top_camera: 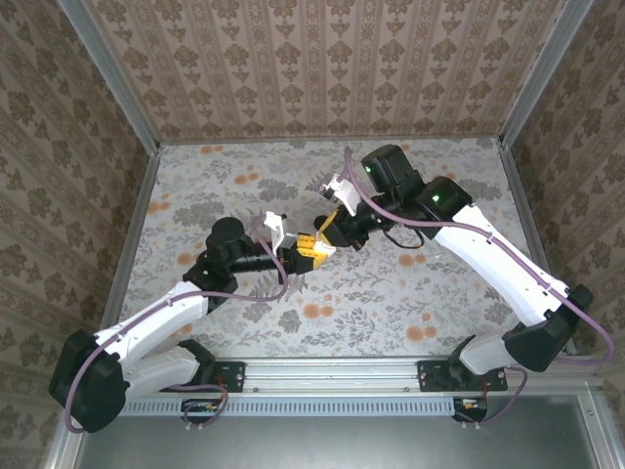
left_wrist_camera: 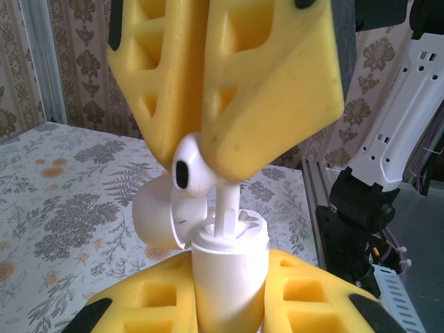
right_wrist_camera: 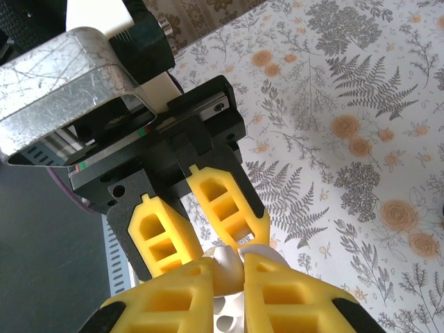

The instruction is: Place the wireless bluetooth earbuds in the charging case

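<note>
Both claws are closed, meeting above the worktop point(left_wrist_camera: 69, 180). The left claw point(left_wrist_camera: 232, 298) clamps the white charging case point(left_wrist_camera: 229, 270) upright with its lid point(left_wrist_camera: 156, 218) open, so the sockets face up. The right claw point(left_wrist_camera: 205, 149) pinches one white earbud point(left_wrist_camera: 191, 170) stem-down, its tip at a socket. Judging by this, the earbud is being seated.

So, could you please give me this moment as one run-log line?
left gripper: shut on charging case | right gripper: shut on earbud | earbud: stem tip in open case, not seated
</note>
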### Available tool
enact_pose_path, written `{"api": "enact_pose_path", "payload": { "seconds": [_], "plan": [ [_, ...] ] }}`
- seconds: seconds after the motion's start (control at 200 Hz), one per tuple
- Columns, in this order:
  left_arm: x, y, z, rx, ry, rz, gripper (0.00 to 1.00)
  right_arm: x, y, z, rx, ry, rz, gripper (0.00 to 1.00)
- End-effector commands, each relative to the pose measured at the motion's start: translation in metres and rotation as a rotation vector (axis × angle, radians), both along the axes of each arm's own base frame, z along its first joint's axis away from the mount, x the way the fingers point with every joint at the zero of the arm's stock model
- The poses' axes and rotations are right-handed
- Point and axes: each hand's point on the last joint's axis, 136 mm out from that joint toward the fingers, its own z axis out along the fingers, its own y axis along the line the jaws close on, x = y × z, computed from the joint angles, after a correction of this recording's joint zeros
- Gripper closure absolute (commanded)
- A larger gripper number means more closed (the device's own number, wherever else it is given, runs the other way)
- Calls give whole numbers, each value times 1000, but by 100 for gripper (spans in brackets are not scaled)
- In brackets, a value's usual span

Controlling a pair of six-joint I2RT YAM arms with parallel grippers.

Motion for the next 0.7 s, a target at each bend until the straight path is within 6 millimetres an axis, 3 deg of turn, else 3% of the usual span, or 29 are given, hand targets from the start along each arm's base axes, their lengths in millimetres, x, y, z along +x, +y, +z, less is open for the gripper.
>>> {"api": "enact_pose_path", "payload": {
  "seconds": [0.0, 0.385, 0.695],
  "plan": [
    [-3, 0, 39, -84, -117, -10, 100, -8, -6, -9, -16, 34, -9, 86],
    [-7, 4, 41, -91, -128, -8, 100, -4, -10, -2, 20, 54, -16, 87],
    [-7, 4, 42, -92, -128, -10, 100, -11, -15, 10, 47, 52, -8, 87]
  ]
}}
